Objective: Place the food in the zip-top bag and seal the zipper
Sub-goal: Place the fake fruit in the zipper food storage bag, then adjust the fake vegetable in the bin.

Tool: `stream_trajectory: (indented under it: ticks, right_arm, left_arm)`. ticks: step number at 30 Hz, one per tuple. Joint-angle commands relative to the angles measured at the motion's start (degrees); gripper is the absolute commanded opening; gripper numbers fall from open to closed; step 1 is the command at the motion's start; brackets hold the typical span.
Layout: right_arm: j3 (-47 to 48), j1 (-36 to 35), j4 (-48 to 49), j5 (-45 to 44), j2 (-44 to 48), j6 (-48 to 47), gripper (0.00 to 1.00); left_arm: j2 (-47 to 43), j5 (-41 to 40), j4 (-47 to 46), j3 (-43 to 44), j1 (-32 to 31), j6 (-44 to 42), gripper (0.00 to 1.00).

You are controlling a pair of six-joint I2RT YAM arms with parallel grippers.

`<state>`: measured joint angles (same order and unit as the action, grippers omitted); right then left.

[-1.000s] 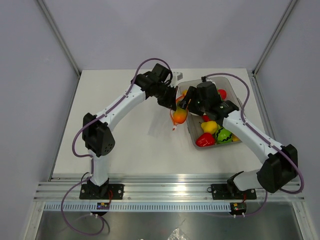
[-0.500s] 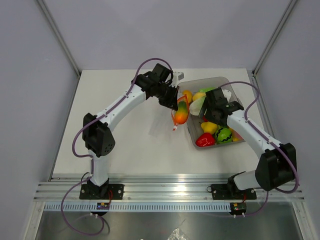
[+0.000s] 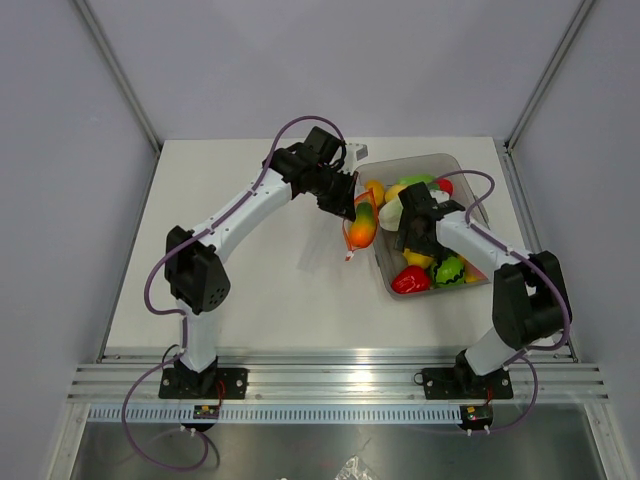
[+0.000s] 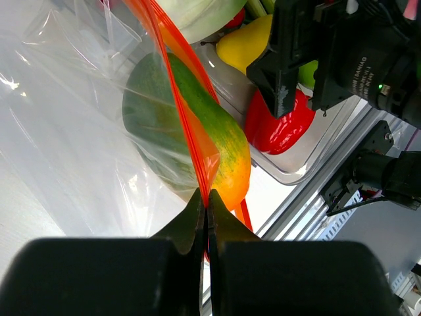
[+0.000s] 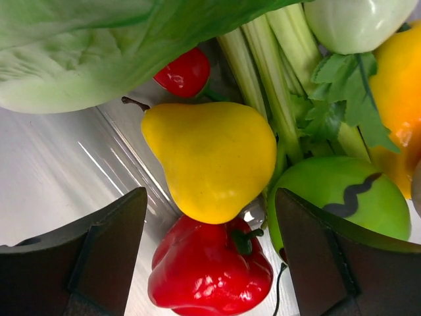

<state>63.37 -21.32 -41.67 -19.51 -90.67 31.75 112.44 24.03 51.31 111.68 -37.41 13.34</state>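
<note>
My left gripper is shut on the red-orange zipper of the clear zip-top bag, held up beside the tub. A green-and-orange mango sits in the bag. My right gripper is open and empty, low over the food in the tub. Between its fingers lie a yellow pear and a red pepper. A green watermelon, celery, a pale cabbage and a small red fruit lie around them.
The grey translucent tub stands at the back right and holds several toy foods. The right arm's body is close to the bag's mouth. The table's near edge with its metal rail runs below.
My right gripper has left the bag's mouth and swung right and down into the tub. The mango stays in the bag. My left gripper has held still.
</note>
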Motion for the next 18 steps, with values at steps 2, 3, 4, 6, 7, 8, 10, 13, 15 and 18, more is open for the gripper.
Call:
stream_trajectory:
  ticks: [2, 3, 4, 6, 7, 8, 10, 13, 15, 18]
  right_arm:
    - [2.19, 0.67, 3.60, 0.78, -0.56, -1.95, 0.86]
    - [2.28, 0.67, 3.53, 0.70, -0.64, -2.04, 0.85]
    - [2.11, 0.67, 4.13, 0.35, -0.21, -1.95, 0.85]
    - [1.49, 0.93, 4.84, 0.61, 1.45, -2.04, 0.85]
    - [1.14, 0.93, 6.50, 0.96, 2.51, -2.48, 0.84]
    - [-0.25, 0.93, 7.47, 1.22, 3.82, -2.83, 0.84]
    - [-1.49, 1.37, 8.97, -0.87, 8.74, -2.22, 0.82]
    - [-3.78, 3.82, 10.72, -2.99, 14.72, -1.60, 0.78]
    - [-4.66, 5.06, 10.82, -4.65, 17.70, -1.60, 0.78]
    - [-5.19, 8.30, 11.61, -3.62, 19.39, -2.30, 0.78]
  left_arm:
    - [-3.81, 1.19, -2.27, 1.00, -0.12, -0.69, 0.00]
    - [-3.72, 1.19, -2.09, 1.00, -0.12, -0.69, 0.00]
    - [-3.90, 1.02, -2.09, 1.00, -0.12, -0.86, 0.00]
    - [-3.99, 0.76, -2.09, 0.91, -0.12, -0.95, 0.00]
    - [-3.90, 0.75, -2.18, 0.91, -0.12, -0.95, 0.00]
    - [-3.72, 0.75, -2.18, 1.00, -0.12, -0.95, 0.00]
    - [-3.72, 0.67, -2.18, 1.00, -0.12, -1.04, 0.00]
    - [-3.72, 0.75, -2.09, 1.00, -0.03, -1.21, 0.00]
    - [-3.63, 0.75, -2.09, 1.09, -0.03, -1.30, 0.00]
    - [-3.37, 0.75, -2.18, 1.09, -0.03, -1.30, 0.00]
